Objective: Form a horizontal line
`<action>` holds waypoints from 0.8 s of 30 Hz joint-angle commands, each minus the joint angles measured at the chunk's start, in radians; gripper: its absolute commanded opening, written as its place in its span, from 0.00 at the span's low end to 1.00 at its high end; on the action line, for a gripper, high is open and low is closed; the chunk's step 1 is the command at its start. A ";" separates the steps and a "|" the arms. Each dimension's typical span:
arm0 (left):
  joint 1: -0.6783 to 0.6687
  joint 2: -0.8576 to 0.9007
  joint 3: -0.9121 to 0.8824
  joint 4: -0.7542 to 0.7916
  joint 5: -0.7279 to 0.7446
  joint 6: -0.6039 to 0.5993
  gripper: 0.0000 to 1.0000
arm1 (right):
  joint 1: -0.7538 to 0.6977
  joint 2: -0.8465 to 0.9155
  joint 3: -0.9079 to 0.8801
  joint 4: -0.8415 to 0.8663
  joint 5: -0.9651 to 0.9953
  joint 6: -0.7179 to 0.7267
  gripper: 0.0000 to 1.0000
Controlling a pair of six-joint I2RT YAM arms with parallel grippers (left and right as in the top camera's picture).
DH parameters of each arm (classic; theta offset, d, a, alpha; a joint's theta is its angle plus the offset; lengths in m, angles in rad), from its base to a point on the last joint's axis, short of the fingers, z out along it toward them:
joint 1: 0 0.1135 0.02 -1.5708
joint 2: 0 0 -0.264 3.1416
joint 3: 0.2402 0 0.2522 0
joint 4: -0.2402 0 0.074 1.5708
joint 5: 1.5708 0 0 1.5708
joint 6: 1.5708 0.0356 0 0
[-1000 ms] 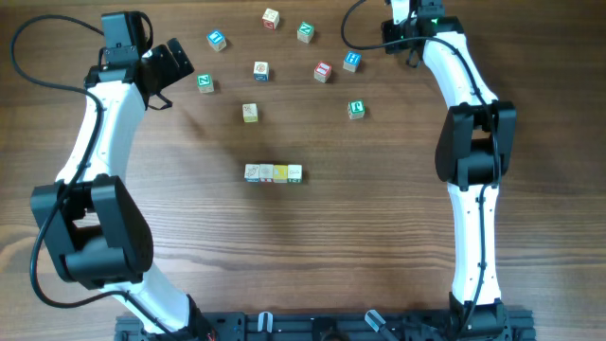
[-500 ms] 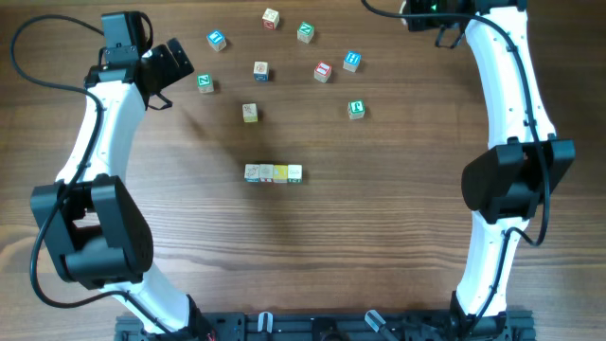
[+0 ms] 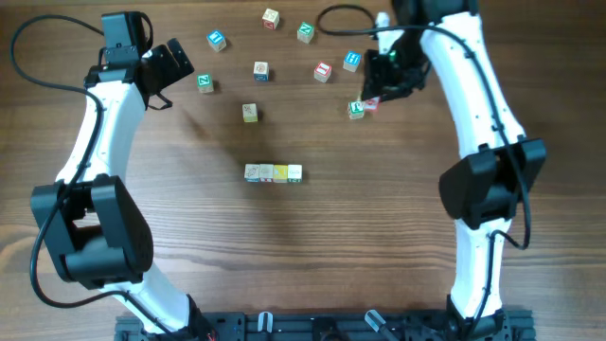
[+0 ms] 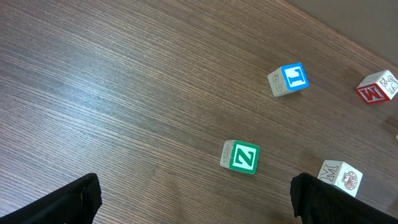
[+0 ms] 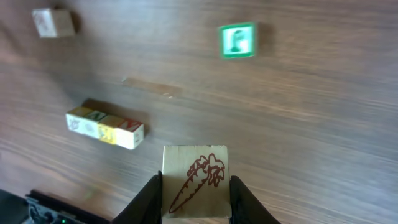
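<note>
The carrot cube [image 5: 194,180] is just above the bottom edge.

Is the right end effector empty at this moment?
No, the right end effector grips a cube bearing a red carrot drawing.

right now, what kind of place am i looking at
Most likely a robot manipulation test bench: two white arms mounted at one edge of a wood-grain table, scattered alphabet cubes, and the right gripper holding a carrot cube.

Brown wood-grain table [image 3: 312,256] under soft light
</note>
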 commanded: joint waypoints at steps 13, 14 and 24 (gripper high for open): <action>-0.003 -0.002 0.003 0.003 0.001 0.005 1.00 | 0.286 -0.002 -0.525 0.206 0.051 0.240 0.26; -0.003 -0.002 0.003 0.003 0.001 0.005 1.00 | 0.286 -0.002 -0.548 0.223 0.052 0.259 0.26; -0.003 -0.002 0.003 0.003 0.001 0.005 1.00 | 0.288 -0.002 -0.573 0.327 0.060 0.257 0.31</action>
